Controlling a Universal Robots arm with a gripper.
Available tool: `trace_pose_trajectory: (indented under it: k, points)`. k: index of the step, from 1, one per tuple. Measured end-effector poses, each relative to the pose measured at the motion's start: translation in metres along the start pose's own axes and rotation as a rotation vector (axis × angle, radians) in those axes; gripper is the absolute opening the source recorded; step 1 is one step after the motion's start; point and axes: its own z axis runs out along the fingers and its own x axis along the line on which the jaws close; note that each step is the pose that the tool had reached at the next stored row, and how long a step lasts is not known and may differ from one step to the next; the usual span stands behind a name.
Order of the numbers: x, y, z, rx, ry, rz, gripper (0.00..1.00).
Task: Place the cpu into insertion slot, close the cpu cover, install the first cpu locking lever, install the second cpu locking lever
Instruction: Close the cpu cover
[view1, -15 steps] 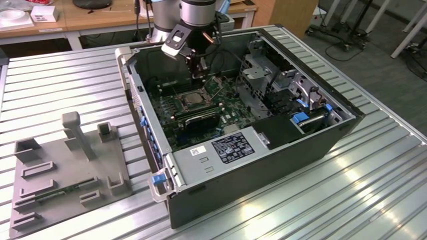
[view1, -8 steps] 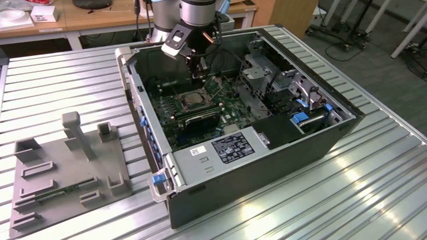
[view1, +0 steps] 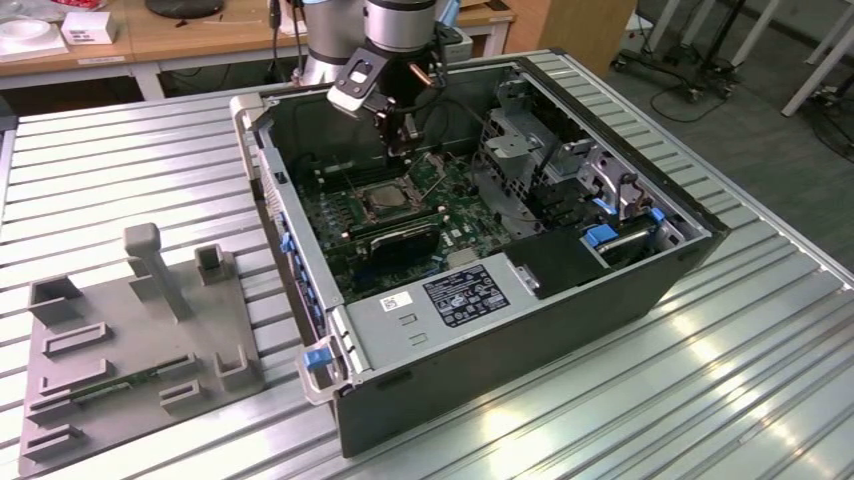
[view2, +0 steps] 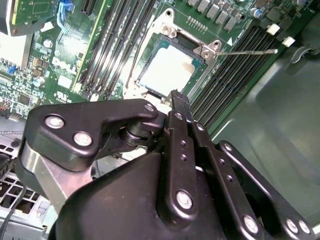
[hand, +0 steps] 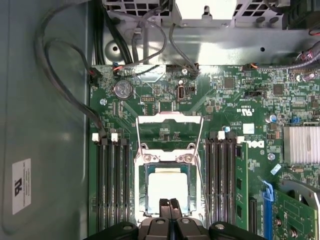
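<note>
The cpu (hand: 167, 187) is a pale square chip lying flat in the insertion slot (hand: 142, 172) on the green motherboard; it appears too in the second wrist view (view2: 167, 70) and the exterior view (view1: 387, 197). The cpu cover (hand: 170, 116) is swung open on its hinge beyond the chip, and the board shows through its cut-out centre. A thin wire locking lever (view2: 250, 51) sticks out sideways from the socket corner opposite the hinge, unlatched. My gripper (hand: 170, 206) is shut with nothing between its fingers. It hovers a few centimetres above about the middle of the socket, inside the case (view1: 396, 145).
Long black memory slots (hand: 112, 185) (hand: 222, 185) flank the socket. Grey cables (hand: 65, 90) loop along the case floor, and a finned heatsink (hand: 301, 145) lies to one side. A metal drive cage (view1: 514, 150) rises beside the board. A grey fixture (view1: 134, 330) sits on the table.
</note>
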Motion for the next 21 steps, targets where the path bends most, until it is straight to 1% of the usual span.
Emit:
trace_pose_trajectory:
  k: [8,21]
  points:
    - [0.0001,0.0110,0.0003,-0.0001,0.0000,0.000,0.11]
    - [0.0004,0.0354,0.0009,-0.0001,0.0001,0.000,0.11]
